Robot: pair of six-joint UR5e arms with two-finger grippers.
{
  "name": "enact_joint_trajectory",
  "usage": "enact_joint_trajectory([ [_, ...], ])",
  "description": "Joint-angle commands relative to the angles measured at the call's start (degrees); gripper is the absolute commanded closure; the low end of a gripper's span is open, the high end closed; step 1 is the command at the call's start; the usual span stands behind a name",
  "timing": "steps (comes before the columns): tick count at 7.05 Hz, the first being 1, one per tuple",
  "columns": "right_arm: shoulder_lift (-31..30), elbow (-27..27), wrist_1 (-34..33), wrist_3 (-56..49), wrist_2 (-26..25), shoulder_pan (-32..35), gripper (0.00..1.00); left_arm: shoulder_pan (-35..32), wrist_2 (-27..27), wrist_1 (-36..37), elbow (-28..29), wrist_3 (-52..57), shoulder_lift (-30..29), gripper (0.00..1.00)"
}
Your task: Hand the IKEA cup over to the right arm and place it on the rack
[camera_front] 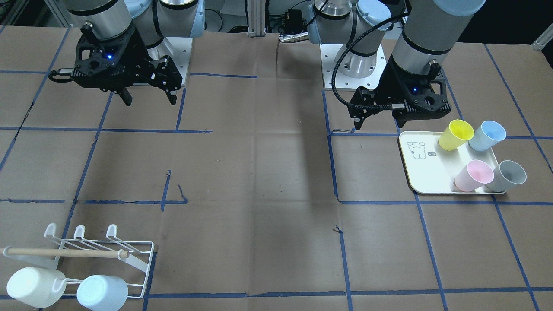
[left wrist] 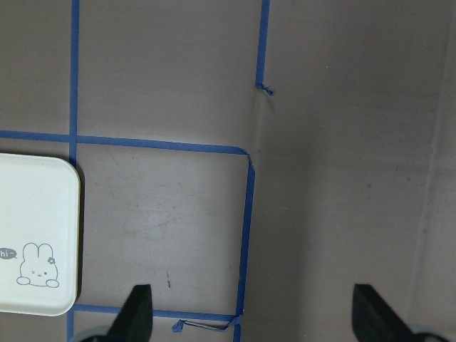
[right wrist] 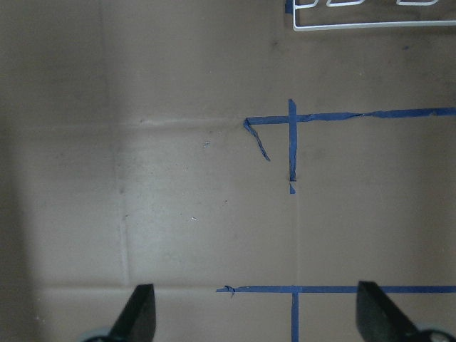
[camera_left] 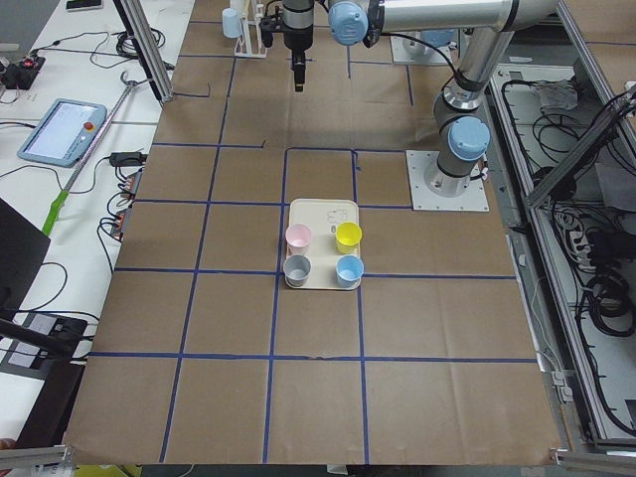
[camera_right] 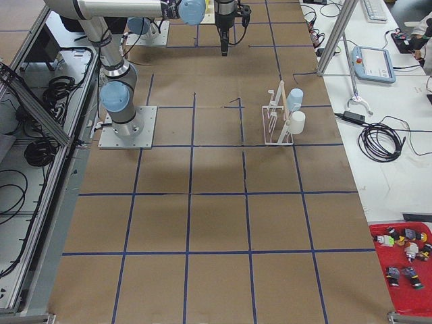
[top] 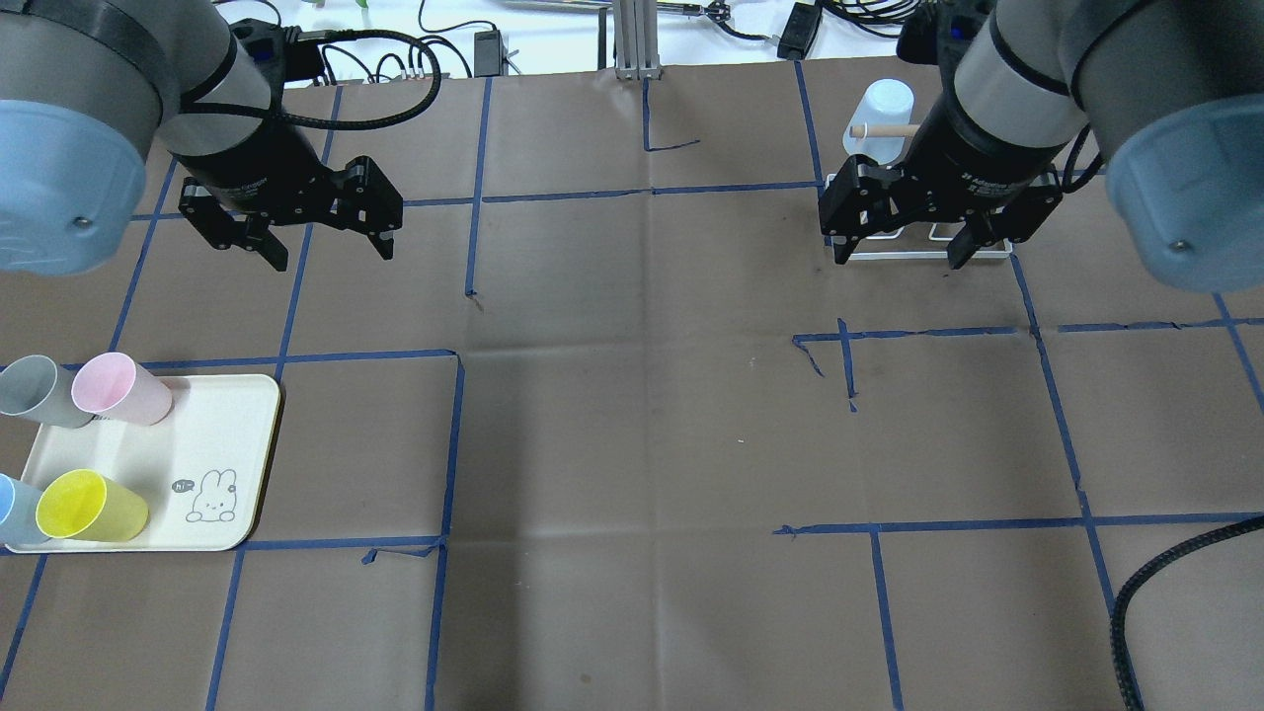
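The yellow cup [camera_front: 456,134], blue cup [camera_front: 487,135], pink cup [camera_front: 474,176] and grey cup [camera_front: 506,176], all IKEA ware, stand mouths-up on the cream bunny-print tray [camera_front: 425,172] at the near left. This likely leaves their rims free to pinch. The left gripper [top: 331,252] hovers beyond them, fingers spread and empty. The right gripper [top: 898,255], also spread, hangs just short of the far-right white wire rack [camera_front: 111,231]. A white cup [camera_front: 34,287] and a pale-blue cup [camera_front: 101,293] sit on its prongs.

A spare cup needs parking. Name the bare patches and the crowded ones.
Bare: the table middle between tray and rack, plus the tray's bunny end. Crowded: the tray's other end (yellow cup, blue cup, pink cup, grey cup) and the rack's row holding white cup and pale-blue cup.
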Motion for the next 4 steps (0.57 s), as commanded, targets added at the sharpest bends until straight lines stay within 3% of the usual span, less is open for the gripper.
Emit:
enact_joint_trajectory([
  [1,-0.1,0.7,-0.1,-0.3,-1.4,0.2,0.00,0.0,0.0,0.0,0.0,0.0,0.1,0.00],
  [2,0.3,0.9,-0.1,-0.5,-5.7,0.2,0.00,0.0,0.0,0.0,0.0,-0.1,0.0,0.00],
  [4,0.4,0.7,-0.1,-0.5,-6.0,0.2,0.00,0.0,0.0,0.0,0.0,0.0,0.1,0.00],
])
